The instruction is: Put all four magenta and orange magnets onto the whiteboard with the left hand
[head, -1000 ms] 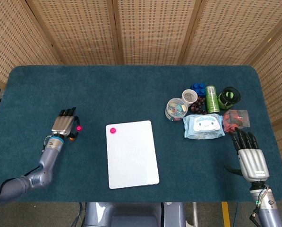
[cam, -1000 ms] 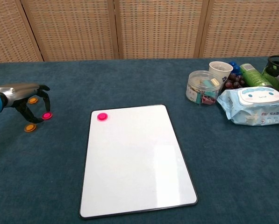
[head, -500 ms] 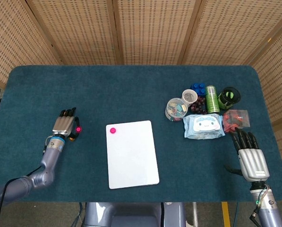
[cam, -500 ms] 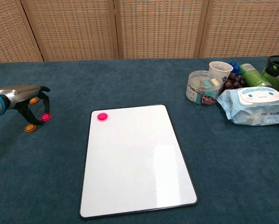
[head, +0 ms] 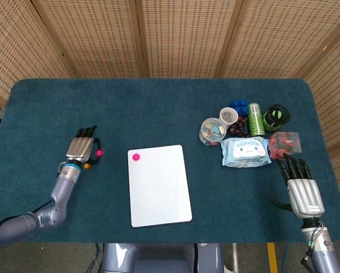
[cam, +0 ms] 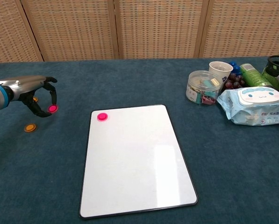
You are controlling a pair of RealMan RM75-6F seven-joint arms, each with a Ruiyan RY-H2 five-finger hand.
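Magenta magnet [cam: 52, 108] apparently pinched in left hand [cam: 32, 91] fingers [cam: 49, 95], beside whiteboard [cam: 134, 158]

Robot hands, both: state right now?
Left robot hand: pinching a magenta magnet, lifted off the table.
Right robot hand: open, holding nothing, fingers apart.

The table [cam: 144, 79] carries matt blue cloth. The whiteboard [cam: 134, 161] is smooth and glossy. The screen [cam: 158, 28] behind the table's far edge is woven cane in wooden frames. The wipes pack [cam: 253, 106] is shiny plastic.
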